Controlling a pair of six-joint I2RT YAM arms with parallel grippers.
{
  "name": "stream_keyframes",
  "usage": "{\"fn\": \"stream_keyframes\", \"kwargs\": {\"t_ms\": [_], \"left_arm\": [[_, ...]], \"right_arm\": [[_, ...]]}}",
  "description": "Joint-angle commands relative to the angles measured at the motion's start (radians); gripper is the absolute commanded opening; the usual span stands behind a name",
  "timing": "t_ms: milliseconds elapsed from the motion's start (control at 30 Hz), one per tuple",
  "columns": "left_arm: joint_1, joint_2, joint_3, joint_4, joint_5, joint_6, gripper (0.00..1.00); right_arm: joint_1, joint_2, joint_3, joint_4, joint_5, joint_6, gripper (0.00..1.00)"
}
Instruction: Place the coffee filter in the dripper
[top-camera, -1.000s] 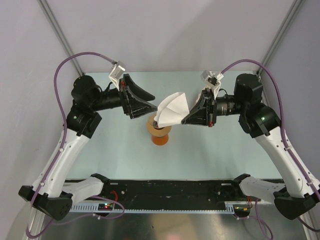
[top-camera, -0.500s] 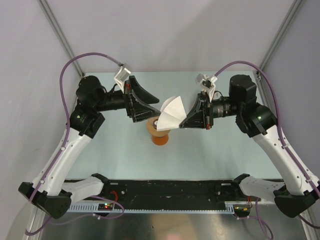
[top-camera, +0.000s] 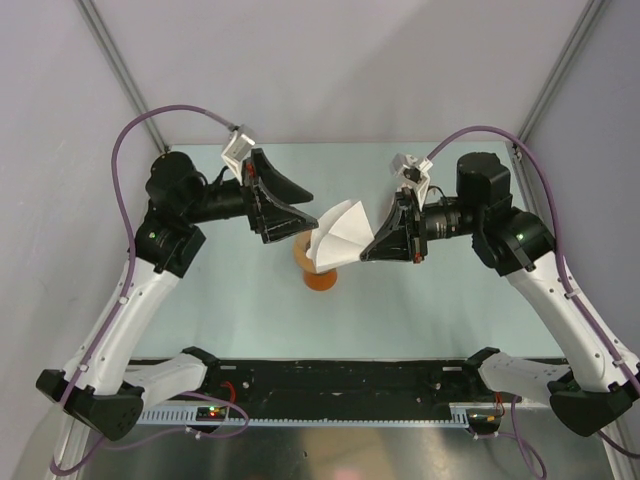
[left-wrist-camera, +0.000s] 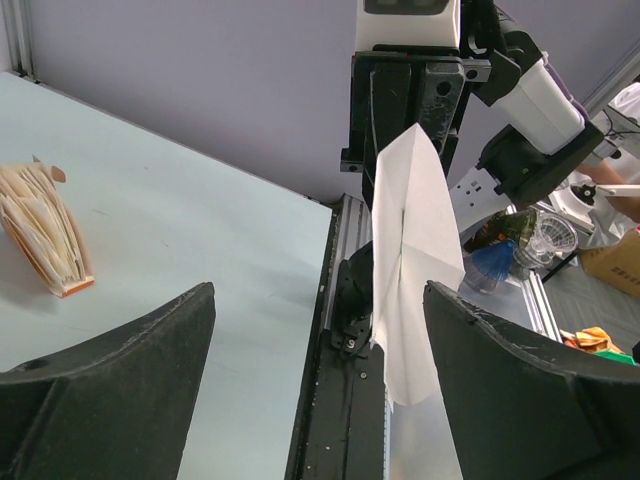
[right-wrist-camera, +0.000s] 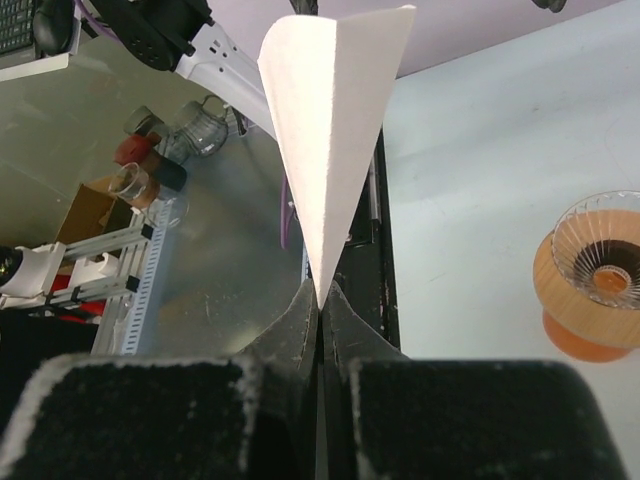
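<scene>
right wrist view: right gripper (right-wrist-camera: 320, 300) clamps the coffee filter (right-wrist-camera: 335, 120); left gripper (left-wrist-camera: 315, 310) spread wide.

Both arms: white plastic link shells (top-camera: 125, 312), black joint housings (top-camera: 172, 183), purple cables (top-camera: 112, 168) to white wrist camera brackets (top-camera: 235, 148), black wedge-shaped gripper fingers (top-camera: 285, 188), one small red part per gripper.

Both arms rise from their bases at the near edge, bend at the elbow and turn their forearms inward, so that the two end effectors point at each other over the middle of the counter. The left end effector (top-camera: 308, 210) has its fingers (left-wrist-camera: 120, 390) spread wide apart, gripping nothing. The right end effector (top-camera: 366, 254) has its fingers (right-wrist-camera: 296, 322) pressed together at the tips, pinching the pointed corner of the coffee filter (top-camera: 341, 232), just beside the left one.
</scene>
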Motion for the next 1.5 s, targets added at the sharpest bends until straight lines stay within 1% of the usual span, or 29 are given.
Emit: {"fn": "stream_keyframes", "kwargs": {"t_ms": [0, 133, 233, 333, 533, 600, 667, 700, 733, 767, 800, 833, 900, 933, 967, 1000, 1067, 1133, 1233, 1333, 1467], "left_arm": [[-0.012, -0.002, 0.039, 0.005, 0.005, 0.005, 0.87], [-0.045, 0.009, 0.034, -0.032, -0.007, 0.056, 0.8], [-0.06, 0.019, 0.031, -0.093, -0.039, 0.118, 0.71], [-0.071, 0.023, 0.031, -0.119, -0.034, 0.156, 0.65], [-0.126, 0.029, 0.034, -0.126, 0.053, 0.157, 0.63], [-0.137, 0.03, 0.031, -0.126, 0.059, 0.146, 0.56], [-0.141, 0.037, 0.029, -0.125, 0.056, 0.12, 0.39], [-0.141, 0.04, 0.031, -0.125, 0.052, 0.104, 0.27], [-0.141, 0.044, 0.034, -0.125, 0.031, 0.078, 0.17], [-0.14, 0.047, 0.037, -0.125, 0.006, 0.05, 0.09], [-0.132, 0.052, 0.04, -0.125, -0.038, -0.006, 0.04], [-0.125, 0.055, 0.044, -0.122, -0.073, -0.054, 0.02], [-0.103, 0.06, 0.048, -0.107, -0.145, -0.177, 0.01], [-0.094, 0.06, 0.042, -0.097, -0.172, -0.218, 0.0], [-0.089, 0.059, 0.037, -0.088, -0.191, -0.257, 0.0], [-0.086, 0.06, 0.03, -0.083, -0.206, -0.285, 0.0], [-0.084, 0.064, 0.014, -0.077, -0.228, -0.339, 0.0], [-0.084, 0.066, 0.0, -0.071, -0.237, -0.376, 0.0], [-0.084, 0.059, -0.009, -0.069, -0.239, -0.387, 0.0], [-0.086, 0.05, -0.014, -0.068, -0.231, -0.388, 0.0], [-0.097, 0.034, -0.023, -0.068, -0.237, -0.379, 0.0]], "right_arm": [[0.015, -0.016, 0.027, -0.009, 0.006, -0.023, 0.0], [0.029, -0.008, 0.039, 0.003, 0.007, -0.019, 0.0], [0.037, -0.004, 0.048, 0.011, 0.001, -0.011, 0.0], [0.038, -0.001, 0.056, 0.013, -0.002, -0.003, 0.0], [0.016, 0.022, 0.061, 0.039, -0.03, 0.039, 0.0], [0.008, 0.033, 0.068, 0.056, -0.04, 0.056, 0.0], [0.005, 0.039, 0.073, 0.075, -0.047, 0.075, 0.0], [0.003, 0.04, 0.073, 0.079, -0.047, 0.08, 0.0], [0.0, 0.037, 0.073, 0.077, -0.039, 0.075, 0.05], [-0.003, 0.034, 0.074, 0.073, -0.027, 0.068, 0.09], [-0.009, 0.028, 0.076, 0.064, 0.01, 0.05, 0.21], [-0.013, 0.02, 0.077, 0.058, 0.053, 0.033, 0.31], [-0.018, -0.006, 0.074, 0.049, 0.185, -0.025, 0.58], [-0.017, -0.024, 0.065, 0.057, 0.263, -0.047, 0.73], [-0.015, -0.037, 0.057, 0.062, 0.319, -0.084, 0.85], [-0.001, -0.049, 0.051, 0.054, 0.386, -0.141, 0.92], [0.05, -0.06, 0.047, 0.02, 0.513, -0.278, 0.98], [0.119, -0.061, 0.042, -0.014, 0.648, -0.426, 0.99], [0.181, -0.052, 0.039, -0.024, 0.771, -0.567, 0.99], [0.214, -0.028, 0.044, -0.01, 0.844, -0.64, 0.99], [0.24, 0.012, 0.079, -0.004, 0.869, -0.665, 0.99]]}}
